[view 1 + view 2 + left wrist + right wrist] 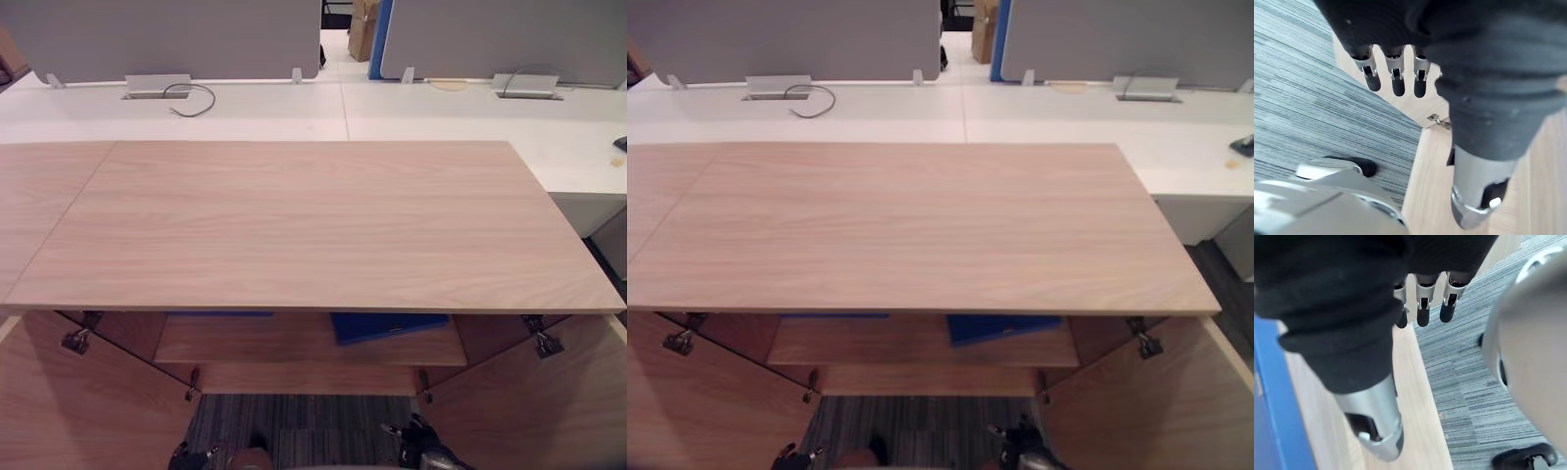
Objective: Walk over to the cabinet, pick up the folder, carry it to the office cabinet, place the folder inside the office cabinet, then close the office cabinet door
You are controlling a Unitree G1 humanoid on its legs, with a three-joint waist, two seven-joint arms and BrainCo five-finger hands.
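Items as I read them from my station:

1. Office cabinet [313, 225]: pale wood, seen from above. Its left door [78, 411] and right door [534, 411] both stand open.
2. Inner shelf [265, 343]: visible below the top's front edge.
3. Folder [387, 325]: blue, lying flat on the shelf right of centre, front edge showing. No hand touches it.
4. A second blue strip [220, 313]: farther back on the left. I cannot tell what it is.
5. Left hand [1396, 73]: fingers straight and relaxed, holding nothing, hanging over the grey striped carpet [1312, 112] beside the left door.
6. Right hand [1422, 308]: fingers likewise loose and empty, near the cabinet's wood edge.
7. Beyond the cabinet: a white tabletop [441, 117] with a loose black cable [191, 98], and grey partitions [167, 39].
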